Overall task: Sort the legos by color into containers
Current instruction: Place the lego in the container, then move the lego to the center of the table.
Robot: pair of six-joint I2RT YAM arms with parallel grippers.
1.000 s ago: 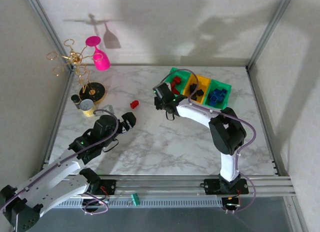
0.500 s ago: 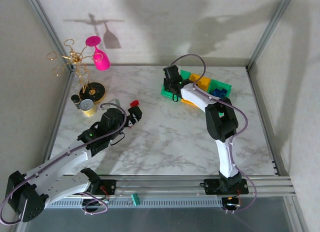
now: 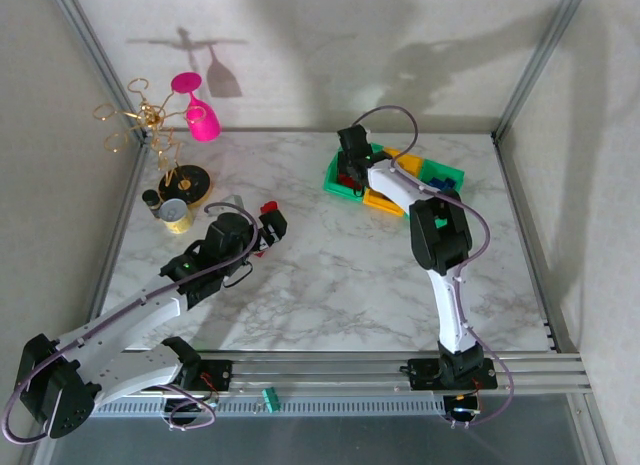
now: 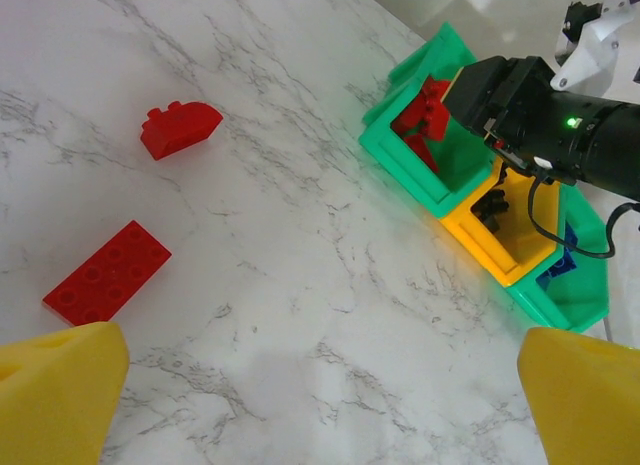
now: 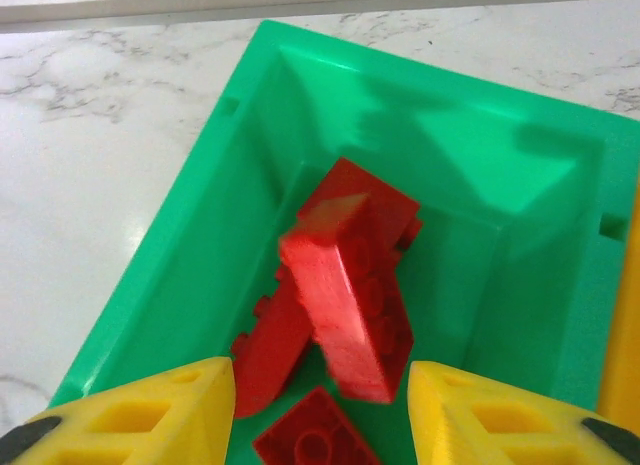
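Seen from the top camera, the left gripper (image 3: pixel 268 226) sits mid-table with a red lego (image 3: pixel 268 207) just beyond its tips at 12 o'clock. The right gripper (image 3: pixel 347 171) hangs over the left green bin (image 3: pixel 331 184), well apart from that loose piece, so the left arm is plainly the nearer one. In the left wrist view the yellow pads (image 4: pixel 60 385) stand wide apart with nothing between them. Two loose pieces lie on the marble table (image 4: pixel 300 285), off to the left of the gap. A flat red lego (image 4: pixel 107 272) is at about 10 o'clock, close above the left pad, with its long axis running 8 to 2 o'clock. A humped red lego (image 4: pixel 180 128) lies farther out at 11 o'clock. The jaw line runs 9 to 3, so I judge the gripper must shift left and turn somewhat to close across the flat piece's short sides. The containers stretch toward 2 o'clock, with the yellow bin (image 4: pixel 470 247) between the two green ones. In the right wrist view the yellow fingers (image 5: pixel 150 415) are parted over that green bin's inside. A tilted, blurred red brick (image 5: pixel 345 305) is between them, touched by neither pad as far as I can see, with more red legos (image 5: pixel 262 357) lying under it.
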